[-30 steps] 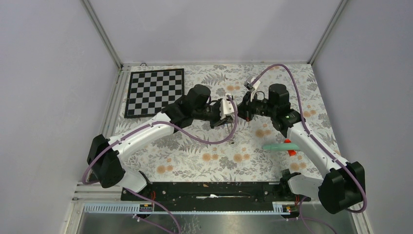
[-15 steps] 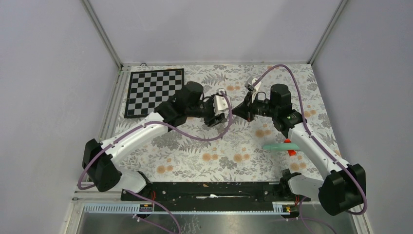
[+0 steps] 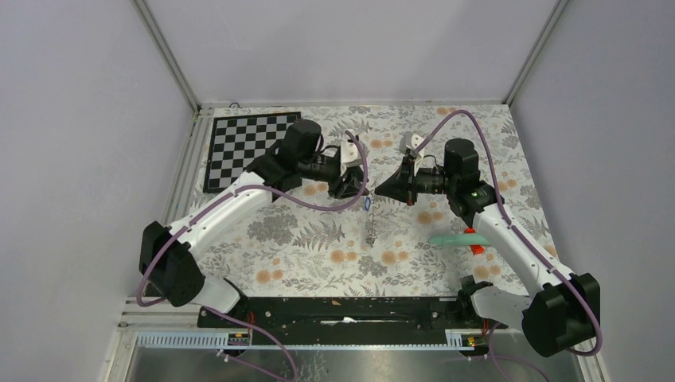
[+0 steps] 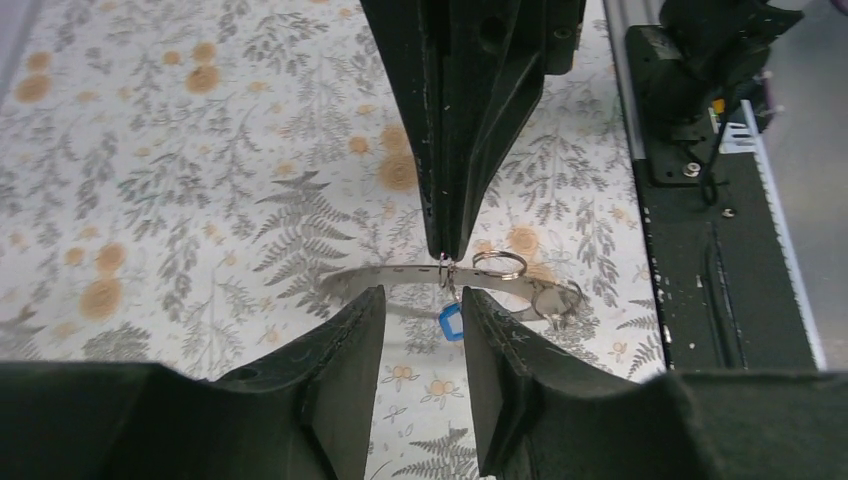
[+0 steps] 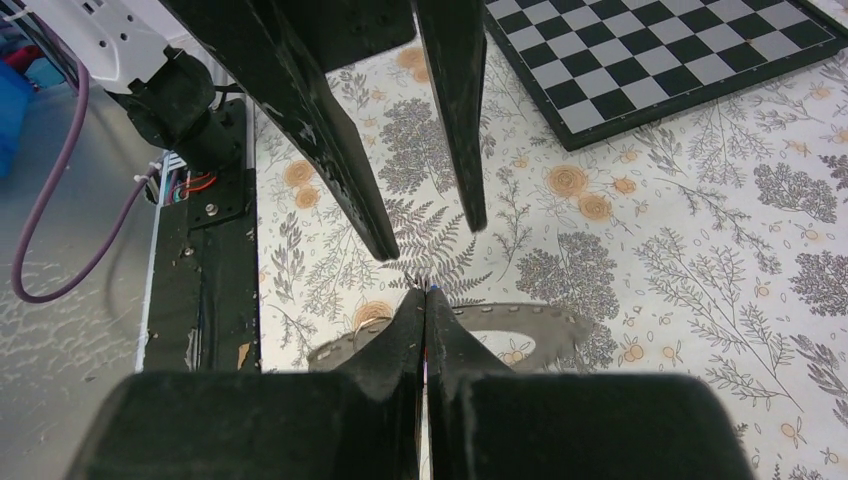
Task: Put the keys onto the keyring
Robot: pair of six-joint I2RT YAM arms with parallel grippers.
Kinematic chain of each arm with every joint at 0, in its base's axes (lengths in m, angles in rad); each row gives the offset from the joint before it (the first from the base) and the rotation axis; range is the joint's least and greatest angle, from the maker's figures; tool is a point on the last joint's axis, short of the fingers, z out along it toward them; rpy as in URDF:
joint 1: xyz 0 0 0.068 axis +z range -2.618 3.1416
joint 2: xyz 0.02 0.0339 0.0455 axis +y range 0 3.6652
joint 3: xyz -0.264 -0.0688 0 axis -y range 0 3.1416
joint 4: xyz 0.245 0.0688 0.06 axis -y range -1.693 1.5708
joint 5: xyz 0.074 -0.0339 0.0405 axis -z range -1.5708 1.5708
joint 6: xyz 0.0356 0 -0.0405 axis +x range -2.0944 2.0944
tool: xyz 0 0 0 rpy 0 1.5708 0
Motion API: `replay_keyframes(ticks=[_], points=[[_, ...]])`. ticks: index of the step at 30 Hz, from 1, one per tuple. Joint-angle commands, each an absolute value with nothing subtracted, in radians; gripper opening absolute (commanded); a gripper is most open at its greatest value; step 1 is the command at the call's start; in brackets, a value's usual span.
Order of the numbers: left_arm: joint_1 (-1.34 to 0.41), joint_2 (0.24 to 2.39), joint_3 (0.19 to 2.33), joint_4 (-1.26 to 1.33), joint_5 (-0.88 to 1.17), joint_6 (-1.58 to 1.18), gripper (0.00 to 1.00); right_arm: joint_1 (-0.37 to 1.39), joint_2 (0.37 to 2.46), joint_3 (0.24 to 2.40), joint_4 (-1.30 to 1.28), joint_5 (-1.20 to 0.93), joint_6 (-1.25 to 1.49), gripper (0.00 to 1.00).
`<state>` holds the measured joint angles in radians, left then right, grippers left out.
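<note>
At far left of the floral table (image 3: 302, 247), chequered board (image 3: 253, 151), lying flat, well apart from both grippers.

Next to the right, near the table's middle, left gripper (image 4: 420, 300): open, fingers (image 4: 335, 385) spread, nothing between them. Points toward the right arm, tips near the keyring; cannot tell whether touching.

Between the two grippers, keyring (image 4: 400, 272): turned on edge, showing in the top view only as a thin line running toward the near side, and in both wrist views as a flattened oval. Casts a faint shadow on the cloth below, so appears raised. Carries small wire rings (image 4: 500, 264) on its band. Under the band, blue-tagged key (image 4: 451, 322), dangling just below the pinch point. Black-tagged key too small to make out.

Right of that, right gripper (image 5: 426, 300): closed, fingertips pressed together on the upper band of the keyring, beside the blue tag. Faces the left gripper, near it but apart.

Further right, near the right forearm, teal stick (image 3: 450, 239) lying on the cloth, red piece (image 3: 476, 249) at its right end.
</note>
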<state>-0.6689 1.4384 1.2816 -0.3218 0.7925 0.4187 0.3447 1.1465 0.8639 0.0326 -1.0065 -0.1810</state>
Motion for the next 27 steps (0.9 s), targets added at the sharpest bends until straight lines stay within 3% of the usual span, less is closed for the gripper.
replay_keyframes(ticks=[1, 27], points=[[-0.664, 1.465, 1.329, -0.305, 0.934, 0.436, 0.39, 0.341, 1.115, 0.864, 0.057, -1.067, -0.203, 0.00], [-0.664, 1.530, 1.323, -0.291, 0.999, 0.428, 0.18, 0.341, 1.120, 0.859, 0.066, -1.089, -0.195, 0.00]])
